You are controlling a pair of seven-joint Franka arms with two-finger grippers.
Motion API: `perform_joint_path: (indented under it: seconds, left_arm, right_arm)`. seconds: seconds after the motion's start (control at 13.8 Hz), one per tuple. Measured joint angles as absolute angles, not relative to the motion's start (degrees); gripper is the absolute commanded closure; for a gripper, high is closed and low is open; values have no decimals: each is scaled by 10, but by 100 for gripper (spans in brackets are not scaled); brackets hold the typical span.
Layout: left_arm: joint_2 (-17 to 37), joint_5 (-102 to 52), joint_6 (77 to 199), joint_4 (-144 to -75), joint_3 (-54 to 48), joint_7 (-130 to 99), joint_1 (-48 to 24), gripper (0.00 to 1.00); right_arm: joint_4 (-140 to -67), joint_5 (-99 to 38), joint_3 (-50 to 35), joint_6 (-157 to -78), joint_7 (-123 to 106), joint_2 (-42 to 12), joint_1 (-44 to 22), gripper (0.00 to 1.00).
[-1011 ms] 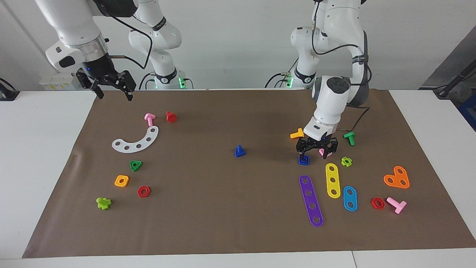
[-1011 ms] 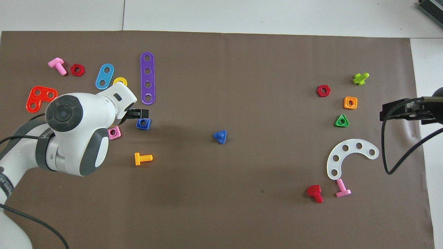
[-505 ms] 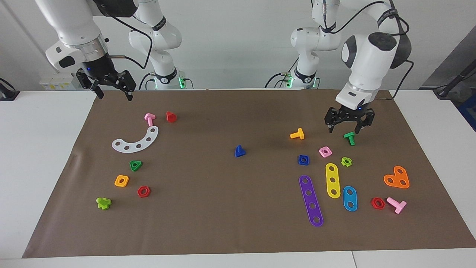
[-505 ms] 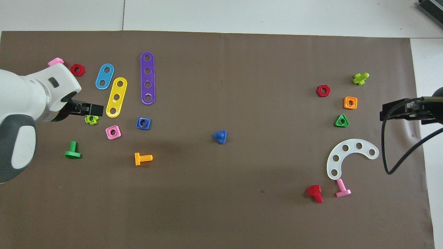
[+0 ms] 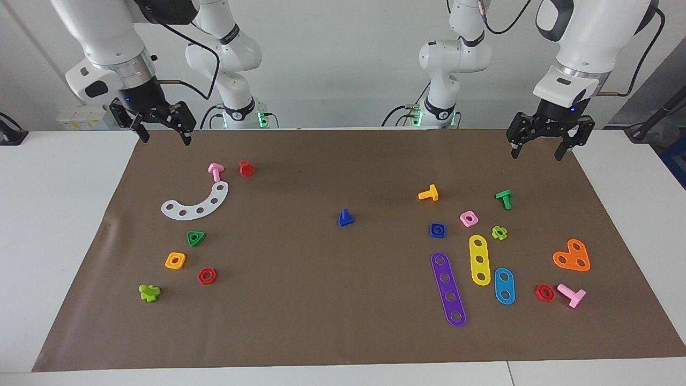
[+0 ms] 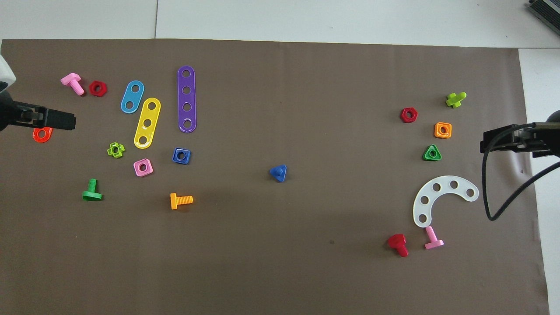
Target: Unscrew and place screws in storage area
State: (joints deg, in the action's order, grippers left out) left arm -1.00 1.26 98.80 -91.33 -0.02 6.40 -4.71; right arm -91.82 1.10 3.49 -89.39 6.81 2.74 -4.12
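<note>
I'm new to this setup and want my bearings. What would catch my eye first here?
A lone blue screw sits mid-mat, apart from everything. Toward the right arm's end lies the storage area with its white curved strip; toward the left arm's end, purple, yellow and blue strips among scattered bolts and nuts. The left hand and right hand hang open, raised over the mat's side edges.

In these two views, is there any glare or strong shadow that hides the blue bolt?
Facing view: even light, no glare; the blue bolt throws only a faint, soft shadow on the brown mat. Overhead view: the bolt is sharp and unhidden; no strong shadow darkens the mat beside it.
</note>
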Motion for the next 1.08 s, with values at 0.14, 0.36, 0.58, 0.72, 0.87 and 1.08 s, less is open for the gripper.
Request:
perform_joint_path:
  seconds: [0.14, 0.36, 0.58, 0.72, 0.87, 1.08]
  left_arm:
    - [-4, 8, 955, -894, 0, 64, -42, 0]
    - [-3, 8, 915, -878, -1, 64, -41, 0]
    - [-3, 8, 899, -878, -1, 64, -41, 0]
    - [-3, 8, 895, -879, -1, 64, -41, 0]
    - [-3, 7, 894, -879, -2, 64, -41, 0]
    - [-3, 7, 893, -879, -2, 64, -40, 0]
  right_arm:
    - [-918, 11, 35, -894, 68, 27, -41, 0]
    - [-918, 11, 35, -894, 68, 27, -41, 0]
    - [-919, 11, 35, -895, 67, 27, -41, 0]
    - [-921, 11, 35, -898, 54, 27, -41, 0]
    - [-922, 11, 35, -898, 48, 27, -41, 0]
    - [-923, 10, 27, -898, 48, 27, -47, 0]
